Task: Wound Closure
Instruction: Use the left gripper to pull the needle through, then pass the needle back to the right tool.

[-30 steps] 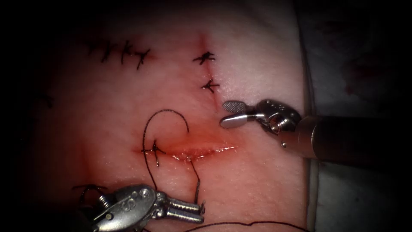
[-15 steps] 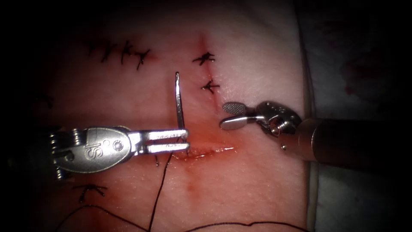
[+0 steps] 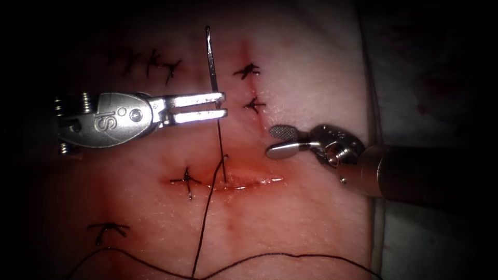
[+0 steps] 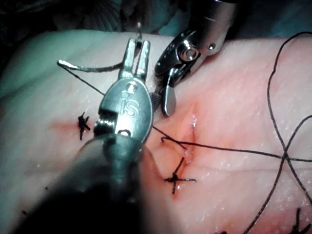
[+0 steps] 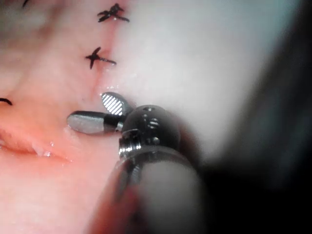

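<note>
In the endoscope view the left tool (image 3: 222, 106), upper left of centre, has its fingers clamped on the needle (image 3: 210, 59) near its tail, clear of the tissue (image 3: 311, 218), thread (image 3: 218, 140) trailing down into the cut (image 3: 244, 181). The right tool (image 3: 275, 140), right of the cut, holds nothing, fingers spread. In the left wrist view the needle (image 4: 90, 67) seems to lie crosswise in the fingers; in the right wrist view the right tool (image 5: 90, 113) gapes beside the cut (image 5: 29, 146).

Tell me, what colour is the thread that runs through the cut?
The thread is dark, nearly black, against the pink tissue; the endoscope view shows it best.
</note>
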### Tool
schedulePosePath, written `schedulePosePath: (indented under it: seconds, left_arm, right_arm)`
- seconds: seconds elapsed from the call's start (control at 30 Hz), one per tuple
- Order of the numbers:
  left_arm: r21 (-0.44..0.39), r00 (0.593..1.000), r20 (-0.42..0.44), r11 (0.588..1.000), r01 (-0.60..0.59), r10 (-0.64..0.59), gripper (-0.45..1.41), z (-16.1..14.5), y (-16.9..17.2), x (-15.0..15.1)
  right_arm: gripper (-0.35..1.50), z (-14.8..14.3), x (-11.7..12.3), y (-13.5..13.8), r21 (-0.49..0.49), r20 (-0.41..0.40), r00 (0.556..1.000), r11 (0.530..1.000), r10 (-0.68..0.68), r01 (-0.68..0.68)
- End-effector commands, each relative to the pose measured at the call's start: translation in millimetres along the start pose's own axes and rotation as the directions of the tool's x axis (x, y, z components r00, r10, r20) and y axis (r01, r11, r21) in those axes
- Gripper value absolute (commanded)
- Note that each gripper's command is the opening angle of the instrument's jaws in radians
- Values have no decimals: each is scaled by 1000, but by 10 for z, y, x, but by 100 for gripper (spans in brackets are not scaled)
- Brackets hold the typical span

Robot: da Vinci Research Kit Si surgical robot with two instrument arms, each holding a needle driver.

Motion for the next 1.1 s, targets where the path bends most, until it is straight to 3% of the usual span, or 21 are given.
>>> schedulePosePath:
  seconds: [0.03, 0.17, 0.2, 0.4, 0.5, 0.73, 1.1]
  left_arm:
    - [2, 1000, 2, 1000, -11, 11, -45, 8, 4, -8]
    - [-4, 999, 8, 999, -43, 43, -45, 11, 33, -27]
    - [-5, 999, 6, 999, -43, 43, -45, 11, 41, -34]
    - [-12, 999, 0, 998, -54, 54, -45, 9, 72, -61]
    - [-17, 998, -6, 997, -69, 69, -45, 10, 89, -70]
    - [-49, 994, -58, 994, -101, 98, -45, 16, 115, -77]
    - [-71, 984, -96, 985, -155, 148, -45, 17, 119, -75]
  right_arm:
    - [89, 5, 7, -1, 7, -14, 1000, 1000, 21, -21]
    - [128, -7, 24, -18, -15, -46, 986, 986, 163, -163]
    - [130, -10, 28, -23, -20, -50, 977, 978, 207, -208]
    - [130, -22, 48, -63, 68, -84, 937, 940, 340, -335]
    - [111, -21, 46, -83, 145, -59, 909, 904, 413, -401]
    - [125, 5, 34, -120, 251, -11, 860, 834, 509, -491]
    - [128, 40, 29, -141, 327, 46, 853, 799, 519, -504]
